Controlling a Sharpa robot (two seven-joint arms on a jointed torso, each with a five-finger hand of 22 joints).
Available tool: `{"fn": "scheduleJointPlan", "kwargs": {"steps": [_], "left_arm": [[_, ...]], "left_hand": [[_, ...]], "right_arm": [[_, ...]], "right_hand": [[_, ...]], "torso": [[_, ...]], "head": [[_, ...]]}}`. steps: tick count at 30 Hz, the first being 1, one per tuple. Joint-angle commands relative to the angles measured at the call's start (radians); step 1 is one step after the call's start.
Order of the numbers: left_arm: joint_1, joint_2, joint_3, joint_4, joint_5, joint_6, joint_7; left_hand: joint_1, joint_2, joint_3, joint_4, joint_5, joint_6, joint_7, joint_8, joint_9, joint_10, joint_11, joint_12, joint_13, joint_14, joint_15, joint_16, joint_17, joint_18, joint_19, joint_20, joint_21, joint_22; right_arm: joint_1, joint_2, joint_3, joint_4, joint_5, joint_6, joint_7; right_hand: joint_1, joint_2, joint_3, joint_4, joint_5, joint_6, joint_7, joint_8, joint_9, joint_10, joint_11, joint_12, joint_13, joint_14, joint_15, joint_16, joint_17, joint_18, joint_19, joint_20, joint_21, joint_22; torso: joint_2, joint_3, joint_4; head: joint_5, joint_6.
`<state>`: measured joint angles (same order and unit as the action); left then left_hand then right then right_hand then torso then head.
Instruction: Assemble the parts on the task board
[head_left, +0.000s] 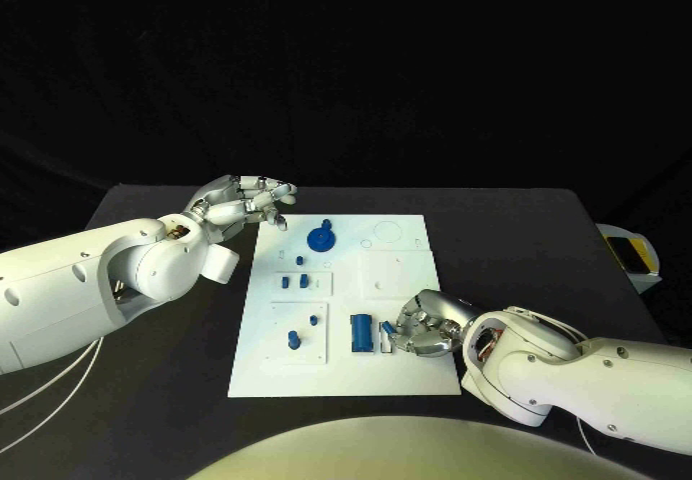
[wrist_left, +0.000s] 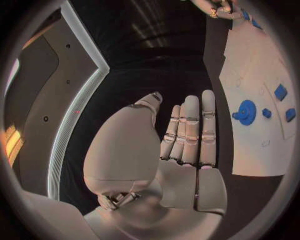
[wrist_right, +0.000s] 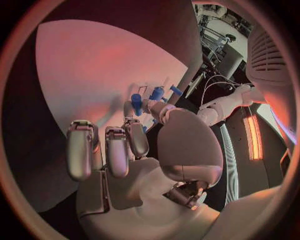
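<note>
A white task board (head_left: 397, 300) lies mid-counter. The right hand (head_left: 421, 325) rests at its near edge, fingers curled beside a blue block (head_left: 361, 333); it grips a small blue peg. The left hand (head_left: 245, 203) hovers open at the far corner. Likely next: releasing that peg.

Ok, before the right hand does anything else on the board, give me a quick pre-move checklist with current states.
1. Task board lies flat on the table: ok.
2. Right hand is over the board's near right part, beside the blue cylinder: ok.
3. Right hand actually holds a part: ok, a small blue peg.
4. Left hand is off the board at its far left corner, holding nothing: ok.
5. Blue round part sits untouched at the far end: ok.
</note>
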<state>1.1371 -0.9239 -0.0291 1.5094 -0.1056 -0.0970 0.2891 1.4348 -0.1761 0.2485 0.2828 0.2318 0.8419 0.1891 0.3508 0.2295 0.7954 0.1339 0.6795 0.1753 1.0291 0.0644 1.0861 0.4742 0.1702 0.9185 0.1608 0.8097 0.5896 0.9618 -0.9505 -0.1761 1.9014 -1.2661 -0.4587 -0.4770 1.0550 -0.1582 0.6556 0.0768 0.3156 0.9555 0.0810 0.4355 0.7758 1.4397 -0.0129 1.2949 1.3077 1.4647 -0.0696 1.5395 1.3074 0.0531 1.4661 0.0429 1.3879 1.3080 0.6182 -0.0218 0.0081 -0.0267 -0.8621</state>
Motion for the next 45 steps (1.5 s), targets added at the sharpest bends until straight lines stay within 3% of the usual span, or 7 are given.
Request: {"fn": "scheduleJointPlan", "kwargs": {"steps": [1, 10, 21, 32, 37, 41, 45], "left_arm": [[0.0, 0.0, 0.001, 0.003, 0.001, 0.014, 0.004], [0.0, 0.0, 0.001, 0.003, 0.001, 0.014, 0.003], [0.0, -0.001, 0.001, 0.004, 0.001, 0.012, 0.003], [0.0, -0.002, 0.001, 0.003, 0.001, 0.01, 0.002], [0.0, -0.002, 0.001, 0.003, 0.0, 0.009, 0.002], [0.0, -0.002, 0.001, 0.003, 0.0, 0.009, 0.001], [0.001, -0.003, 0.001, 0.003, 0.0, 0.008, 0.001]], "left_hand": [[0.009, 0.001, 0.0, 0.002, 0.002, -0.005, 0.003, 0.001, -0.002, -0.008, -0.001, -0.002, -0.001, -0.001, 0.0, 0.003, -0.001, 0.013, 0.006, 0.003, -0.005, -0.001], [0.009, 0.002, 0.0, 0.002, 0.001, -0.005, 0.003, 0.001, -0.002, -0.009, -0.001, -0.002, -0.001, -0.001, 0.0, 0.003, -0.001, 0.013, 0.006, 0.003, -0.005, -0.001], [0.008, 0.003, 0.0, 0.003, 0.001, -0.005, 0.003, 0.001, -0.002, -0.009, -0.001, -0.002, -0.002, -0.001, 0.0, 0.003, -0.001, 0.013, 0.006, 0.003, -0.005, -0.001], [0.008, 0.003, 0.0, 0.004, 0.001, -0.004, 0.003, 0.001, -0.002, -0.009, -0.001, -0.002, -0.002, -0.001, 0.0, 0.003, -0.001, 0.013, 0.006, 0.003, -0.006, -0.001], [0.008, 0.003, 0.0, 0.004, 0.001, -0.004, 0.003, 0.001, -0.002, -0.009, -0.001, -0.002, -0.002, -0.001, 0.0, 0.003, -0.001, 0.013, 0.006, 0.003, -0.006, -0.001], [0.008, 0.003, 0.0, 0.004, 0.001, -0.004, 0.003, 0.001, -0.002, -0.009, -0.001, -0.002, -0.002, -0.001, 0.0, 0.003, -0.001, 0.013, 0.006, 0.003, -0.006, -0.001], [0.008, 0.003, 0.0, 0.004, 0.001, -0.004, 0.003, 0.001, -0.002, -0.009, -0.001, -0.002, -0.002, -0.001, 0.0, 0.003, -0.001, 0.013, 0.006, 0.003, -0.006, -0.001]], "right_arm": [[-0.002, 0.004, 0.0, -0.003, 0.007, 0.025, 0.001], [-0.002, 0.009, 0.0, -0.008, 0.009, 0.041, -0.004], [-0.002, 0.016, 0.0, -0.007, 0.022, 0.044, 0.013], [-0.002, 0.018, 0.0, -0.01, 0.024, 0.038, 0.019], [-0.002, 0.017, 0.0, -0.009, 0.024, 0.04, 0.024], [-0.002, 0.011, 0.0, -0.006, 0.023, 0.054, 0.032], [-0.002, 0.0, 0.0, 0.0, 0.027, 0.072, 0.047]], "right_hand": [[-0.015, -0.003, 0.002, -0.013, 0.015, 0.024, -0.021, -0.006, 0.0, 0.006, -0.001, 0.004, 0.067, 0.09, -0.006, 0.001, 0.18, -0.015, 0.038, -0.008, -0.003, 0.213], [-0.04, -0.01, -0.032, 0.006, 0.001, 0.029, -0.021, -0.011, -0.004, 0.005, -0.001, 0.003, 0.067, 0.09, -0.005, 0.001, 0.18, -0.015, 0.038, -0.008, -0.004, 0.213], [-0.109, -0.045, -0.139, 0.079, -0.02, 0.042, -0.016, -0.026, -0.016, 0.005, 0.004, 0.004, 0.07, 0.089, -0.002, 0.0, 0.178, -0.015, 0.037, -0.005, -0.007, 0.212], [-0.123, -0.05, -0.237, 0.156, -0.04, 0.048, -0.02, -0.034, -0.019, 0.003, 0.002, 0.0, 0.069, 0.089, -0.003, 0.0, 0.177, -0.014, 0.035, -0.006, -0.012, 0.211], [-0.114, -0.047, -0.246, 0.162, -0.046, 0.048, -0.02, -0.034, -0.019, 0.003, 0.001, 0.0, 0.069, 0.089, -0.004, -0.001, 0.176, -0.014, 0.035, -0.006, -0.011, 0.211], [-0.058, -0.043, -0.258, 0.152, -0.049, 0.048, -0.02, -0.036, -0.018, 0.004, 0.001, 0.002, 0.07, 0.089, -0.004, 0.0, 0.178, -0.014, 0.036, -0.007, -0.01, 0.211], [-0.016, -0.048, -0.274, 0.141, -0.099, 0.048, -0.018, -0.04, -0.02, 0.004, 0.002, 0.003, 0.072, 0.089, -0.003, 0.0, 0.178, -0.014, 0.035, -0.006, -0.011, 0.211]], "torso": [[0.0, 0.0, -0.0013], [-0.001, -0.0004, 0.0], [0.0, -0.0004, 0.0001], [-0.001, 0.0002, -0.0004], [-0.001, 0.0, -0.0003], [-0.001, 0.0001, -0.0002], [-0.001, 0.0003, -0.0001]], "head": [[-0.001, -0.001], [-0.001, -0.003], [-0.001, -0.003], [-0.003, 0.0], [-0.004, -0.002], [-0.004, -0.001], [-0.003, -0.001]]}}
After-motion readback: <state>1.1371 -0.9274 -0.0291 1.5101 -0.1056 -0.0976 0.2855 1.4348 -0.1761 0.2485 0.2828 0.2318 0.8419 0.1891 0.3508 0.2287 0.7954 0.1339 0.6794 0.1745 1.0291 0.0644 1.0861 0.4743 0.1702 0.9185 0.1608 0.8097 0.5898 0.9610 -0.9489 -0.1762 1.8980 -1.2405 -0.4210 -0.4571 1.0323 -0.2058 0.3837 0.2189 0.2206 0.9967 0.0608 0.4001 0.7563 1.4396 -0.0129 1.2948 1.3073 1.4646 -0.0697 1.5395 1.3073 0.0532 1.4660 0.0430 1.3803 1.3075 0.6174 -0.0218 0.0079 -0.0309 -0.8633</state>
